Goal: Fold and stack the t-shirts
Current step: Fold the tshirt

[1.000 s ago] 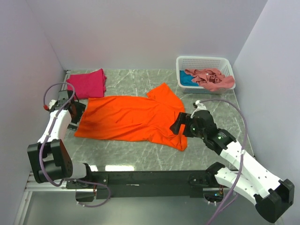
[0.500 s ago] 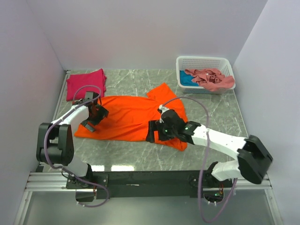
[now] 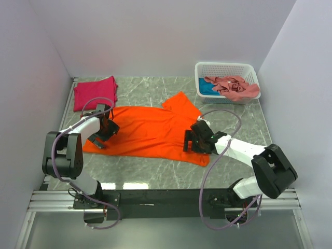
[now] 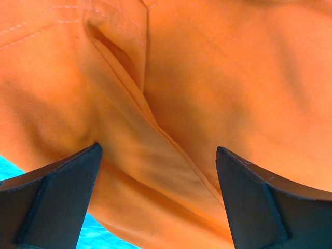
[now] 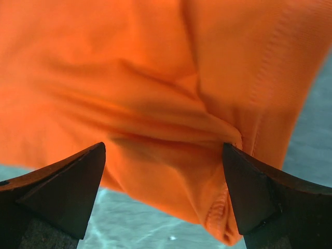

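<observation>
A bright orange t-shirt (image 3: 150, 129) lies spread flat mid-table. My left gripper (image 3: 102, 132) is down on its left end, open; in the left wrist view the gripper (image 4: 158, 171) straddles a seamed fold of the orange t-shirt (image 4: 207, 78). My right gripper (image 3: 191, 142) is low over the shirt's near right part, open; in the right wrist view the gripper (image 5: 163, 166) brackets a bunched hem of the orange t-shirt (image 5: 129, 67) above the table (image 5: 129, 228). A folded magenta-red t-shirt (image 3: 95, 92) lies at the back left.
A white lattice basket (image 3: 225, 67) stands at the back right, with a crumpled salmon-pink t-shirt (image 3: 233, 87) and a teal-blue t-shirt (image 3: 206, 89) in it. Grey walls close in the left, back and right of the marbled table (image 3: 155, 171).
Both arms came in and down onto the orange shirt: the left gripper from beside its left edge, the right one swinging left, then back to the right part. Both stayed open.
</observation>
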### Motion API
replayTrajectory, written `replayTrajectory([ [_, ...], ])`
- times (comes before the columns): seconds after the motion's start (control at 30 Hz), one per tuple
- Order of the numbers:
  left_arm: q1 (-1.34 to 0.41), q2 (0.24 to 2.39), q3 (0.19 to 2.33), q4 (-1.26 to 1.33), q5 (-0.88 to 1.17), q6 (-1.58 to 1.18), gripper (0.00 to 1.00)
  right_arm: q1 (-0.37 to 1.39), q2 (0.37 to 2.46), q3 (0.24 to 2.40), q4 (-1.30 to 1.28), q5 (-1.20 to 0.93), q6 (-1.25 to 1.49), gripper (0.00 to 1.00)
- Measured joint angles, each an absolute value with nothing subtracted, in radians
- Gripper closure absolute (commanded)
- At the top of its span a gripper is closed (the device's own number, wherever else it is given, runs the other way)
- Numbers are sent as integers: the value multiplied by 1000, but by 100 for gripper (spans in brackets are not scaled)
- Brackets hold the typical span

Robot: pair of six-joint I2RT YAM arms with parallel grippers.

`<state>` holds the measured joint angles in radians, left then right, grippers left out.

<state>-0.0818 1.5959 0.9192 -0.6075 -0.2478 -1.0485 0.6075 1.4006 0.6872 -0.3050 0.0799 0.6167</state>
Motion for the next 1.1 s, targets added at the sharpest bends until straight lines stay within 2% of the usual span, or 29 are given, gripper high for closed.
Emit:
replayTrajectory([
  [0.37,-72,1540,903,-662,-299,-1050,1,556,1180,684,-461,231,598,0],
  [0.57,-72,1481,911,-675,-306,-1052,1,567,1101,686,-430,80,548,0],
  [0.67,-71,1508,933,-670,-293,-1052,1,615,1146,701,-374,8,535,0],
  [0.9,-68,1627,948,-640,-253,-1055,1,670,1435,794,-344,-11,539,0],
  [1.1,-72,1557,870,-619,-250,-1081,1,670,1422,715,-355,-16,585,0],
])
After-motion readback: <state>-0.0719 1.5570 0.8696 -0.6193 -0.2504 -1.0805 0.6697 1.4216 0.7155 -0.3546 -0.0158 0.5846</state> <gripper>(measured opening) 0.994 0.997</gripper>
